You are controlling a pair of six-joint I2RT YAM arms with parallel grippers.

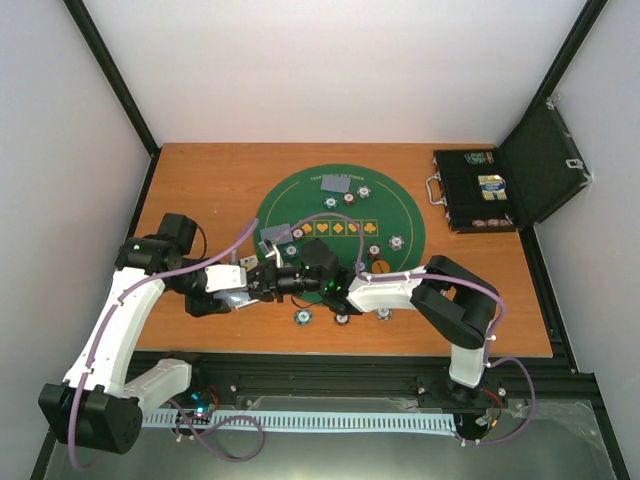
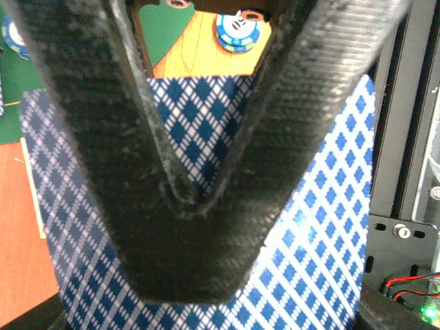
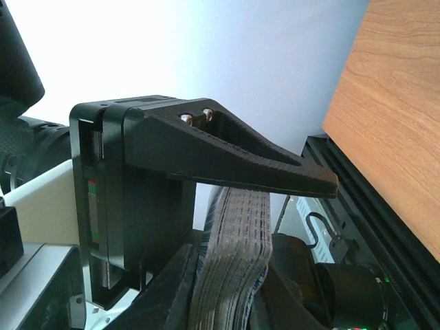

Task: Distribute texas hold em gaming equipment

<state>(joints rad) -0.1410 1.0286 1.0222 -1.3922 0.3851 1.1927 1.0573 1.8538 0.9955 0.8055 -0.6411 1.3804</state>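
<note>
In the top view my two grippers meet tip to tip over the near left rim of the green mat [image 1: 405, 205]. My right gripper [image 1: 284, 281] is partly open at a thick, bowed deck of blue-backed playing cards [image 3: 240, 261]. My left gripper [image 1: 250, 284] has its fingers [image 2: 96, 137] apart, holding the deck, one lying over a diamond-patterned card back [image 2: 313, 240]. Its finger [image 3: 275, 172] crosses the deck's top end. Two cards [image 1: 275, 236] lie on the mat's left. Several striped chips [image 1: 302, 316] lie around the mat. The triangle marker is not visible.
A black hinged case [image 1: 480, 190] stands open at the back right, holding a card box and rows of chips. A blue chip [image 2: 237, 31] lies on the wood just beyond the held cards. The table's front rail [image 1: 400, 375] runs close below both grippers.
</note>
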